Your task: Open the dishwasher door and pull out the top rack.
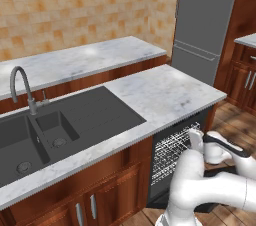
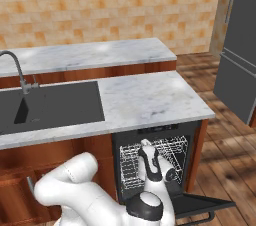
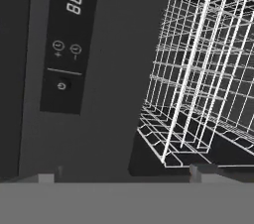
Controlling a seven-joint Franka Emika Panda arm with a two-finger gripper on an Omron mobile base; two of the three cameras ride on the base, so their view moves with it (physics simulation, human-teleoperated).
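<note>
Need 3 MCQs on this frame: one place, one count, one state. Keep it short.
1. Where is the dishwasher door?
A. shut upright
B. swung down, lying open near the floor
C. removed

2. How many basins does the dark sink have?
A. one
B. two
C. three

3. The pincer is:
A. open, holding nothing
B. shut on the faucet
C. shut on a plate

Key:
1 B, the black panel lies flat below the opening in the right base view.
2 B, a large and a small basin sit side by side in the left base view.
3 A, the fingertips stand wide apart in the hand view, short of the top rack.
</note>
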